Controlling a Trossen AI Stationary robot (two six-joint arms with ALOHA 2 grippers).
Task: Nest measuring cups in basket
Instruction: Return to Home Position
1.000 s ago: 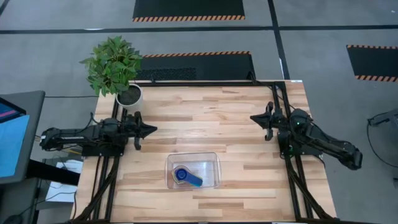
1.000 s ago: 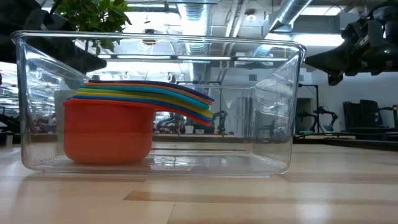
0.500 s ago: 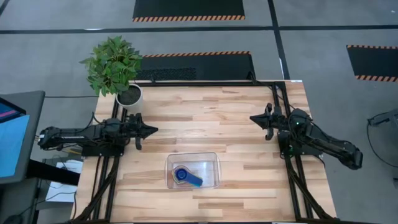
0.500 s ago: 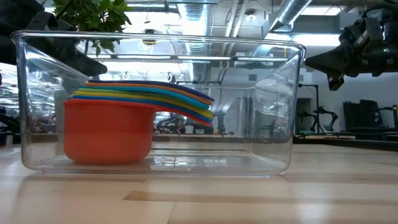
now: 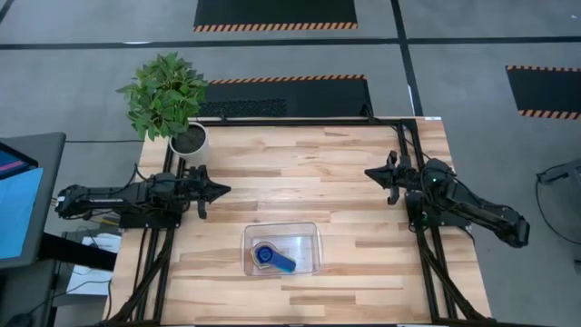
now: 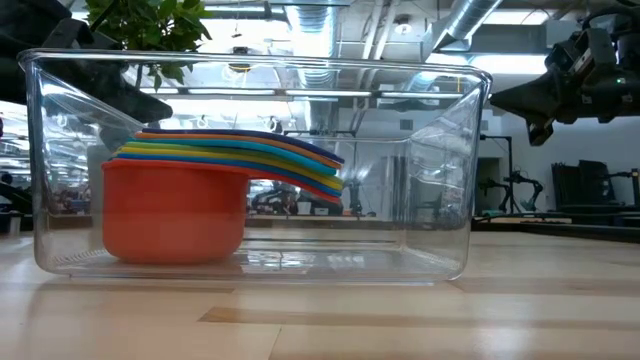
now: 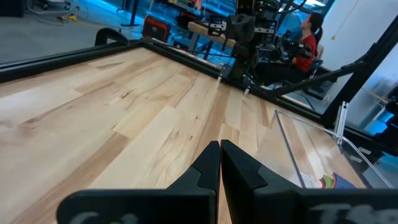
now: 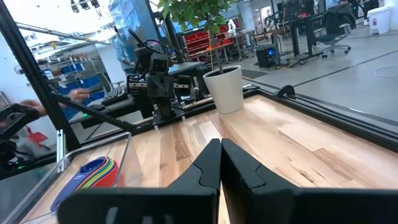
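The measuring cups (image 6: 200, 190) sit nested in one stack on the floor of the clear basket (image 5: 310, 238), red at the bottom, dark blue (image 5: 270, 257) on top, handles fanned out to one side. The stack also shows in the right wrist view (image 8: 93, 174). The basket stands near the table's near edge. My left gripper (image 5: 225, 190) hovers shut at the table's left side, and my right gripper (image 5: 368, 172) hovers shut at the right side. Both are well away from the basket. Their shut fingertips show in the left wrist view (image 7: 219, 146) and the right wrist view (image 8: 220, 144).
A white pot (image 5: 188, 139) with a green plant stands at the table's far left corner. Black rails (image 5: 300, 120) run along the far edge and both sides. Bare wood lies between the two grippers. A person in red (image 7: 308, 43) sits beyond the table.
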